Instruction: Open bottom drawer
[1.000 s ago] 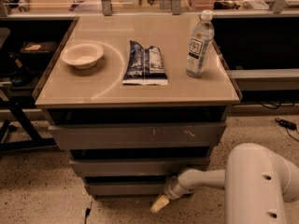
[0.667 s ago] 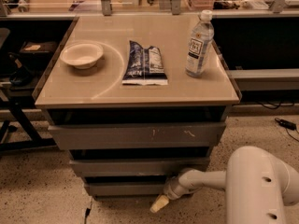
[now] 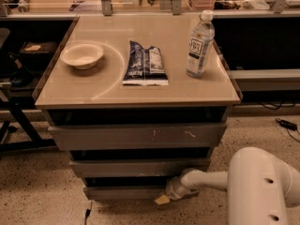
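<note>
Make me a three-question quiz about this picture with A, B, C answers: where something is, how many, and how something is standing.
1. Where is the gripper?
A. over the bowl
B. low down, at the front of the bottom drawer
C. on the bottle cap

2. How many grey drawers are stacked under the tabletop?
A. two
B. three
C. five

3. How is the water bottle?
A. standing upright
B. lying flat
C. tipped into the bowl

Answers: B, the gripper sits by the lowest drawer's right end; B, three grey fronts show; A, its cap points up.
</note>
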Robot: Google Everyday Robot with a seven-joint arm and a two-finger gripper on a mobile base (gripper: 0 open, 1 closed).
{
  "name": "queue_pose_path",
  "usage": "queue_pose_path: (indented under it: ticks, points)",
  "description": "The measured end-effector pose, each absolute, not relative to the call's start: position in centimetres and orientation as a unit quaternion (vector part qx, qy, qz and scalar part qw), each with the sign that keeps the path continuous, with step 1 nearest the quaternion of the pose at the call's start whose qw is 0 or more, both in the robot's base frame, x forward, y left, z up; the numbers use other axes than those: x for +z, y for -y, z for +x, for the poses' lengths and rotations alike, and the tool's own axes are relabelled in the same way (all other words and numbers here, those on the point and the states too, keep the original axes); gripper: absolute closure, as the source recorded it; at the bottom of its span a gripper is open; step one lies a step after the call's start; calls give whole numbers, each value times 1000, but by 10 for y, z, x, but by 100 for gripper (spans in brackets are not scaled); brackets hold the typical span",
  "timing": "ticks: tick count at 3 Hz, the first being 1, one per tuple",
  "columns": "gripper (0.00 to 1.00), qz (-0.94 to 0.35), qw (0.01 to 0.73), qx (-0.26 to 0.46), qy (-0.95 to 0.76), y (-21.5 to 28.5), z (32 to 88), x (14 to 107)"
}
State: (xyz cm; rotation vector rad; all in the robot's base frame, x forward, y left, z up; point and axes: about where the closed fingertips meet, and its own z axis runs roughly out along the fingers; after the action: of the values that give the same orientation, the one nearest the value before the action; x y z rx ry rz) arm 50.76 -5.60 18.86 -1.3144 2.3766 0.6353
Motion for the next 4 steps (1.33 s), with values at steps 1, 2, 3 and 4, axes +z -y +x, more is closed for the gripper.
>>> queue_pose_path:
  ticks: [1, 2, 3, 4]
  points:
    - [64, -464, 175, 224, -839, 56, 508, 189]
    - [88, -464, 175, 224, -839, 56, 508, 189]
    - [100, -464, 175, 224, -839, 56, 508, 189]
    - [100, -464, 175, 224, -839, 56, 508, 191]
